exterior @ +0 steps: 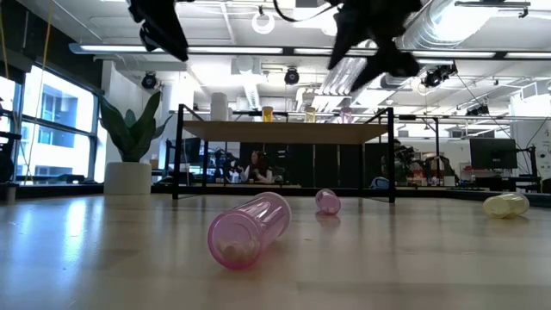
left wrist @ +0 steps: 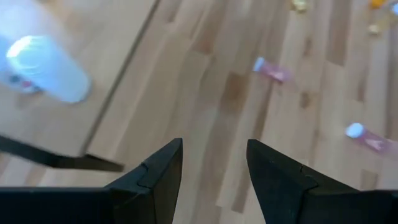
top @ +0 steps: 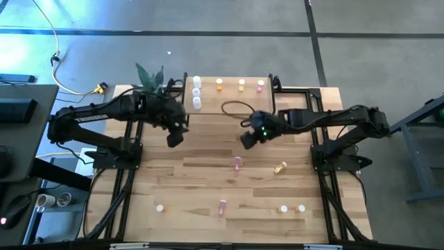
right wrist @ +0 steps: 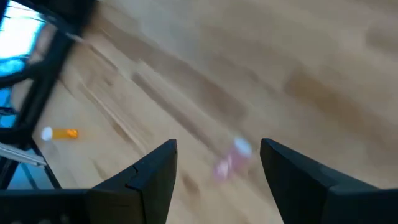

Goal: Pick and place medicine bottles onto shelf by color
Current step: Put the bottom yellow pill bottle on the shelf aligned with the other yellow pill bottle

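Note:
The light-wood shelf (top: 229, 97) stands at the table's far middle. On it stand three white bottles (top: 196, 92) at its left, an orange and a yellow one in the middle and a pink one (top: 260, 86) at its right. On the table lie a pink bottle (top: 238, 163), a yellow one (top: 279, 167), another pink one (top: 223, 207) and small ones near the front (top: 160, 207) (top: 292, 208). My left gripper (top: 173, 137) is open and empty in the air near the shelf's left front corner. My right gripper (top: 248, 139) is open and empty above the table, and a pink bottle (right wrist: 230, 158) shows beyond its fingers.
A potted plant (top: 149, 75) stands at the shelf's far left. A dark cable loop (top: 236, 107) hangs from my right arm. The black arm frames (top: 114, 156) (top: 340, 156) flank the table. In the low view a pink bottle (exterior: 250, 228) lies on its side near the front.

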Controlling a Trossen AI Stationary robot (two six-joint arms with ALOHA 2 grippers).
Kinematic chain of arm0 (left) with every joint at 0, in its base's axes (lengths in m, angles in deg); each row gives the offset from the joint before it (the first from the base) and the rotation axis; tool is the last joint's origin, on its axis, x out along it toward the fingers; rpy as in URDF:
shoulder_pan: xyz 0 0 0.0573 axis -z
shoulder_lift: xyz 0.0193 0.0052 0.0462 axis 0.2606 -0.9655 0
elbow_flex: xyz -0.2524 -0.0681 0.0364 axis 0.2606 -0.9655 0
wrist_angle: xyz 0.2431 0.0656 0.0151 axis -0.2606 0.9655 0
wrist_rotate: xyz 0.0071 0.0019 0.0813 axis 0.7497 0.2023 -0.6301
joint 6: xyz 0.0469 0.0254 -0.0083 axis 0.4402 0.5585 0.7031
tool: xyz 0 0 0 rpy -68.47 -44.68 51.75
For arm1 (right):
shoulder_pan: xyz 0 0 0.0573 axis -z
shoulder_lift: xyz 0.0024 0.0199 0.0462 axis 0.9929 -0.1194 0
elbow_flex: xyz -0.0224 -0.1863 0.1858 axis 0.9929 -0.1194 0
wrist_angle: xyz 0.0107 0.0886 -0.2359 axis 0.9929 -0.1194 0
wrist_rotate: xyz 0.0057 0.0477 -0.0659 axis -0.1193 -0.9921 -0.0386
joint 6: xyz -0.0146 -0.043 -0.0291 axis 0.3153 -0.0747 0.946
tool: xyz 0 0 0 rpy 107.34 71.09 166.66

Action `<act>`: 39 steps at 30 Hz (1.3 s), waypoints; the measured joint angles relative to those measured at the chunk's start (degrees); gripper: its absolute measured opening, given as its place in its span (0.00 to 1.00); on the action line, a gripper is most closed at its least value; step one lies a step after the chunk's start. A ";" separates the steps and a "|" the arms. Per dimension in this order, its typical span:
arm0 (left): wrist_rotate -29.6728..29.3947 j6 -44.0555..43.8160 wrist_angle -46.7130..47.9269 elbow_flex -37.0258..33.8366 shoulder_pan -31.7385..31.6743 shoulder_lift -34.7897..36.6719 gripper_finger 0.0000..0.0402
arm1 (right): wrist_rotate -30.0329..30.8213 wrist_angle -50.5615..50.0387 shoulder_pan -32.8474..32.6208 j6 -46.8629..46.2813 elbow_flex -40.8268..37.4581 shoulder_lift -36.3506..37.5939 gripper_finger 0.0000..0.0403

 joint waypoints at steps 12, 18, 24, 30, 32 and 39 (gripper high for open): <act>1.39 0.95 -0.78 -2.11 6.03 1.85 0.42 | 0.96 -8.99 -13.17 -27.16 0.00 -0.09 0.55; 1.28 2.04 -0.74 -2.11 8.00 1.85 0.42 | -0.31 -10.76 -21.92 -31.19 0.00 -0.09 0.55; 1.28 1.72 -0.69 -2.11 9.26 1.83 0.42 | -0.38 -12.61 -29.38 -30.23 0.00 -0.11 0.55; 1.26 -1.17 -0.69 -2.11 9.53 1.71 0.42 | -0.42 -13.94 -35.90 -22.29 -0.01 -0.11 0.55; 1.28 -2.76 -0.68 -2.11 9.53 1.59 0.42 | -0.42 -13.97 -37.61 -19.20 0.00 -0.11 0.55; 0.75 -12.21 -0.67 -2.11 9.51 1.20 0.43 | 0.31 -13.97 -42.66 -7.89 -0.02 -0.13 0.55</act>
